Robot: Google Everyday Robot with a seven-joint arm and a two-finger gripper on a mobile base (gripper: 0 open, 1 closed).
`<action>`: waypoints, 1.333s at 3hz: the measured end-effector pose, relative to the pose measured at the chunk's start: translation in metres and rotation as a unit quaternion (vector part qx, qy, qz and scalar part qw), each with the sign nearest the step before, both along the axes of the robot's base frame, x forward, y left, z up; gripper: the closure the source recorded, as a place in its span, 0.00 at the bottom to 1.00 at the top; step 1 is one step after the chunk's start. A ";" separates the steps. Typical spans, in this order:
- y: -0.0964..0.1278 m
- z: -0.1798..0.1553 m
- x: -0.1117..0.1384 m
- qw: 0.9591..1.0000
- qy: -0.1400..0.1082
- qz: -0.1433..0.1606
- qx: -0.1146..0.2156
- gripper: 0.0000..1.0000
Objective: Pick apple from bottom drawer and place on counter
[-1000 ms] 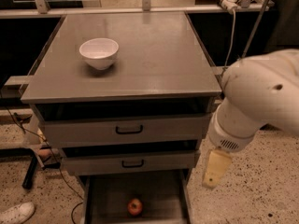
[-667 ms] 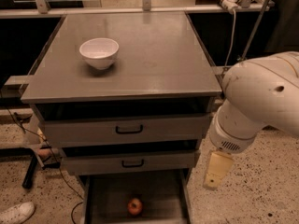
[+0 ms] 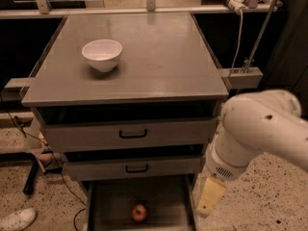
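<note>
Dim warm overhead light, pincer [image 3: 210, 198] lit lower right

Glossy metal counter [image 3: 159, 57], plastic gripper [image 3: 210, 198] beside drawer [image 3: 113, 198]

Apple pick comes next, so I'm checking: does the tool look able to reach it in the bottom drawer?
Probably yes. The bottom drawer stands open and the apple lies uncovered on its floor. The tool hangs just outside the drawer's right wall and would need to cross it first.
</note>
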State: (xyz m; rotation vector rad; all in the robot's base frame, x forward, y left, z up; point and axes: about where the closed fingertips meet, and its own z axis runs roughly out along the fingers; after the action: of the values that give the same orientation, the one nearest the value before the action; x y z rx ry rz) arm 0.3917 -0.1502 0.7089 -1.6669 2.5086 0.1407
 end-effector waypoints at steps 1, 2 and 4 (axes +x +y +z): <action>0.025 -0.079 -0.022 0.998 0.054 -0.022 0.035 0.00; 0.025 -0.080 -0.022 0.998 0.054 -0.022 0.035 0.00; 0.043 -0.146 -0.018 0.993 0.047 -0.025 0.105 0.00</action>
State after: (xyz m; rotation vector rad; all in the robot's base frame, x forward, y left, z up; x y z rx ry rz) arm 0.3739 -0.1071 0.5633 -1.5474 2.4973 0.4704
